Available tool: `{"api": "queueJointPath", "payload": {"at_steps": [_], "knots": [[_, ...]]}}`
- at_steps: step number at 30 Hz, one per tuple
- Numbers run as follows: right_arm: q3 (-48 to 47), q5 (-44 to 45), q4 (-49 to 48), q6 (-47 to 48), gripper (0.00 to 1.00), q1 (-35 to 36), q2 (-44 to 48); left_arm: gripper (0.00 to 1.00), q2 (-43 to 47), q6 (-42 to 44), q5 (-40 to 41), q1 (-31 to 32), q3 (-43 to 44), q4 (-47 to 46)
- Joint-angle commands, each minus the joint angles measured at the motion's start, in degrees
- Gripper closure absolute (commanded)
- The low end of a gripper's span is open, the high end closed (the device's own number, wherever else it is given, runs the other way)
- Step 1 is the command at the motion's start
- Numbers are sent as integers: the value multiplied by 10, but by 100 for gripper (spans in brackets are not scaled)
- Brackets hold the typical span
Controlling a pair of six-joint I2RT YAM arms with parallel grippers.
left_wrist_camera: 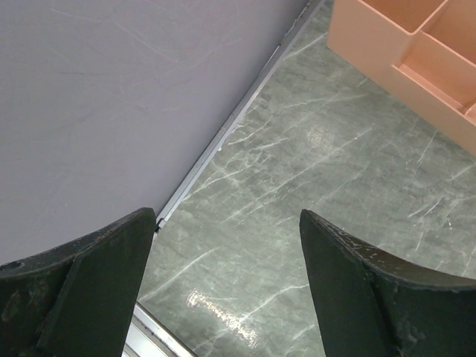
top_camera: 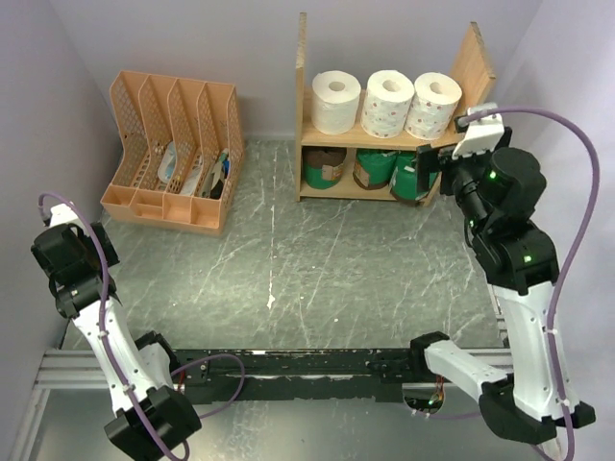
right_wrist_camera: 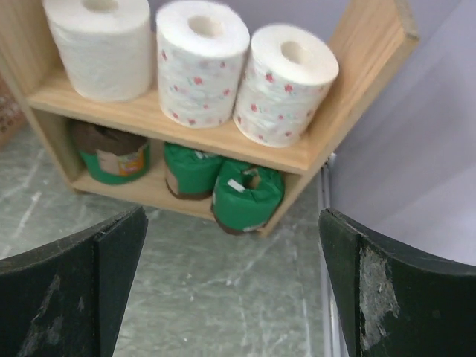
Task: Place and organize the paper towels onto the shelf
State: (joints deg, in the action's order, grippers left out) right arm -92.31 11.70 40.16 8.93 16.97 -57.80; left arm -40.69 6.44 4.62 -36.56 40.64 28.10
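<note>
The wooden shelf [top_camera: 473,60] stands at the back, right of centre. Three white rolls [top_camera: 387,102] stand in a row on its upper board. Three green-wrapped rolls [top_camera: 374,168] sit on the lower board. In the right wrist view the white rolls [right_wrist_camera: 201,63] stand above the green rolls [right_wrist_camera: 247,195], the left one brown-topped [right_wrist_camera: 111,152], on the shelf [right_wrist_camera: 223,137]. My right gripper [right_wrist_camera: 234,282] is open and empty, in front of the shelf's right end [top_camera: 430,171]. My left gripper [left_wrist_camera: 227,286] is open and empty over the table's left edge.
An orange slotted file organizer [top_camera: 173,149] holding some items stands at the back left, and its corner shows in the left wrist view [left_wrist_camera: 416,52]. Purple walls close in the left, back and right. A metal rail [top_camera: 288,365] runs along the near edge.
</note>
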Motion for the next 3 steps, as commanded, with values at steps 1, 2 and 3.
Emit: {"api": "queueJointPath", "payload": {"at_steps": [1,2,3], "knots": [[64,22,-14,52,0,-12,-3,9,1,4,-12,-7,8,-8],[78,35,-22,50,0,-12,0,10,2,4,-11,-6,7,-9],[84,81,-43,30,0,-11,1,10,1,4,-12,-7,7,-9]]}}
